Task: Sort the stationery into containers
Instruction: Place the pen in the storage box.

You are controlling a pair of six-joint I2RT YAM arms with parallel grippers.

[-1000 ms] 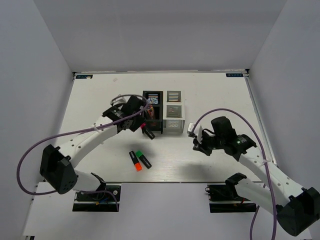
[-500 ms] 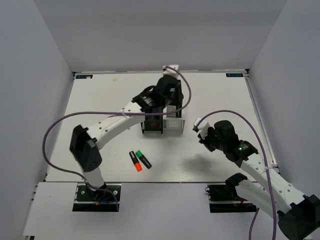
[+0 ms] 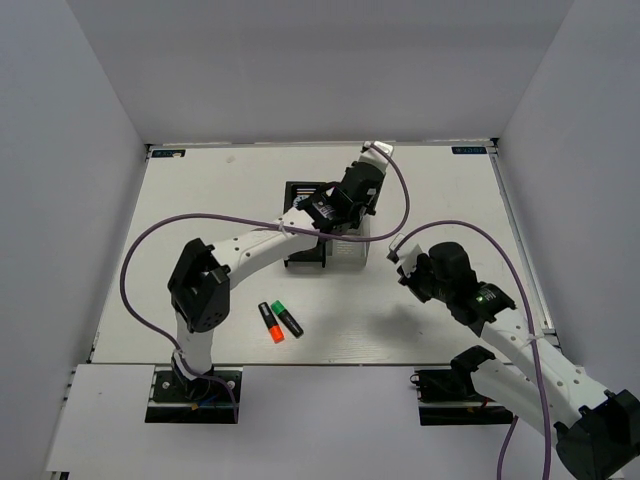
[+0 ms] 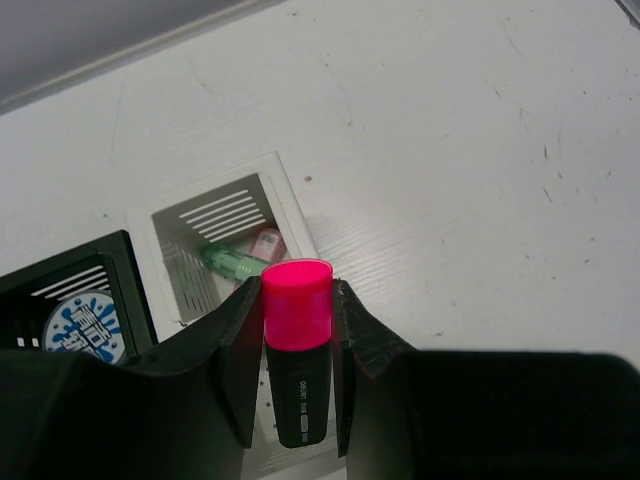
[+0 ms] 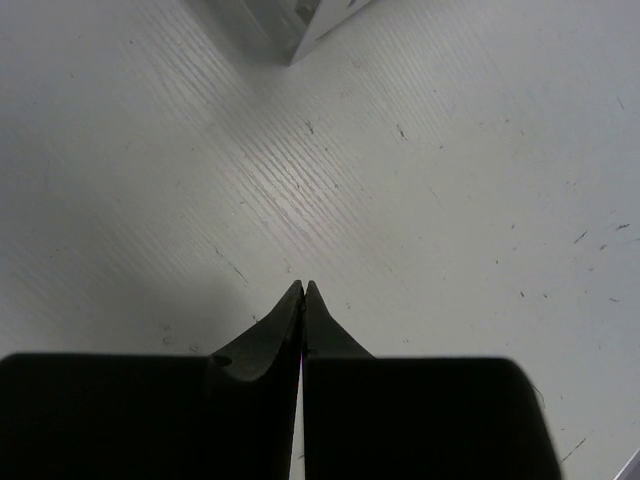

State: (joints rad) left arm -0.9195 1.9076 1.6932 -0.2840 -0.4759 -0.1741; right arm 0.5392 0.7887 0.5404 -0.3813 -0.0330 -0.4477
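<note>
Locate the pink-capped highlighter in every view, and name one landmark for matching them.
Top external: not visible; the left gripper, over the bins, hides it.
Left wrist: pink-capped highlighter at centre, clamped in that gripper above a white bin.
Right wrist: not in it.
Shared landmark: the block of bins, only a corner at the top edge in the right wrist view.

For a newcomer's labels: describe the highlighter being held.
Find the central block of bins. Over a white bin, the left end effector grips a black highlighter. Only it has a pink cap; the orange and green ones lie on the table.
</note>
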